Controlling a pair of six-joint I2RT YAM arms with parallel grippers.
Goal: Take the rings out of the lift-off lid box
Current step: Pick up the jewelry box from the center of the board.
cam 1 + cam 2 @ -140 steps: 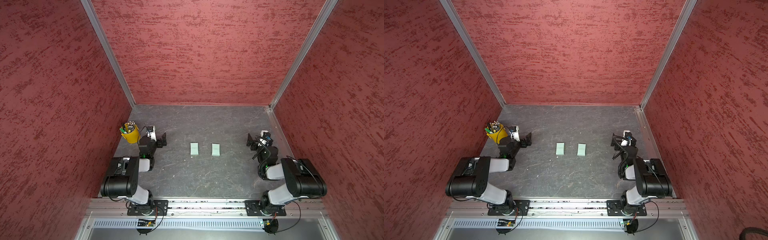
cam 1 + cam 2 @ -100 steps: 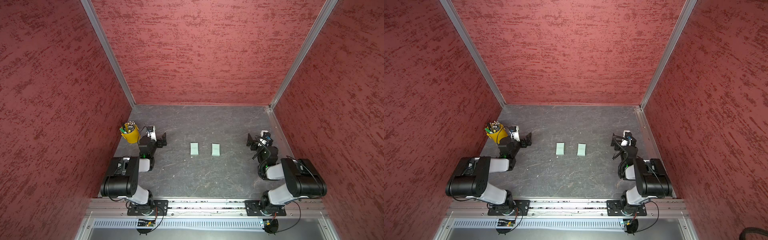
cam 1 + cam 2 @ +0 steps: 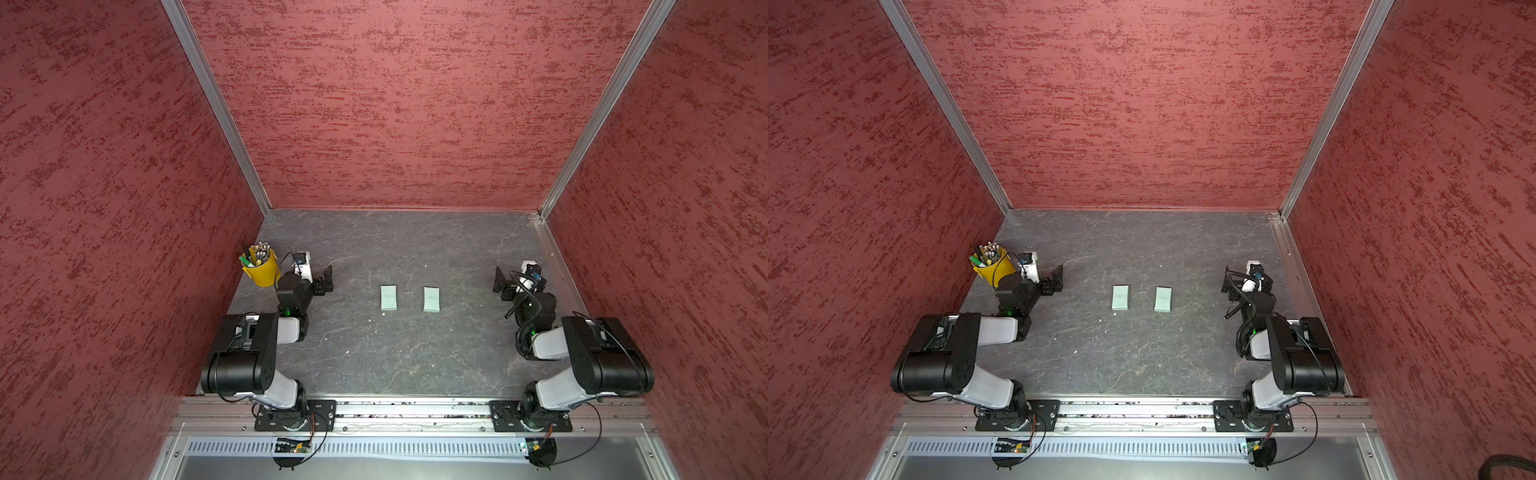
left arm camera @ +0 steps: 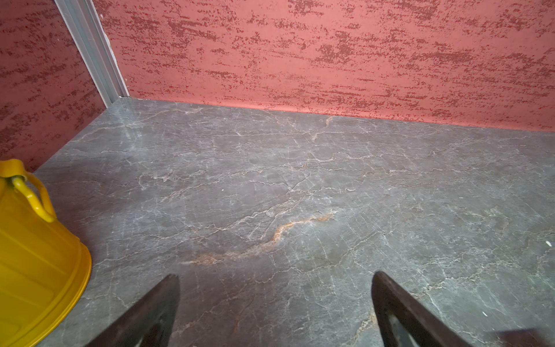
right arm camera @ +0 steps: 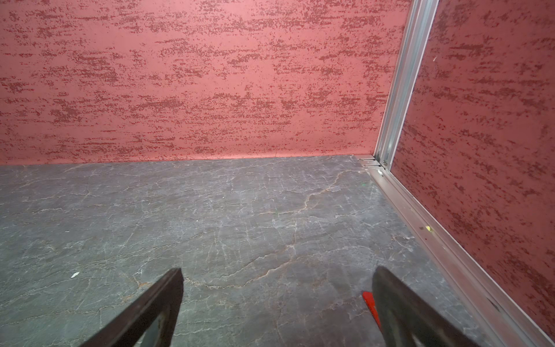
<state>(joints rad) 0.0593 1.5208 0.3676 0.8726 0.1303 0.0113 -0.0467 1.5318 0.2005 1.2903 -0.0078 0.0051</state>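
Two small mint-green boxes lie side by side at mid-table in both top views, one to the left (image 3: pixel 388 297) (image 3: pixel 1120 298) and one to the right (image 3: pixel 432 299) (image 3: pixel 1163 299). Both are closed, and I cannot tell which is the lift-off lid box. The rings are hidden. My left gripper (image 3: pixel 323 281) (image 3: pixel 1055 279) rests low at the table's left, open and empty, well apart from the boxes. My right gripper (image 3: pixel 500 285) (image 3: pixel 1227 285) rests at the right, also open and empty. Each wrist view shows only bare table between the spread fingers: left gripper (image 4: pixel 276 276), right gripper (image 5: pixel 278 271).
A yellow bucket (image 3: pixel 262 270) (image 3: pixel 992 266) (image 4: pixel 36 255) full of pens stands just to the left of the left gripper by the left wall. Red walls close in three sides. A metal rail (image 5: pixel 450 246) runs along the right wall. A small red piece (image 5: pixel 368 300) shows beside one right finger.
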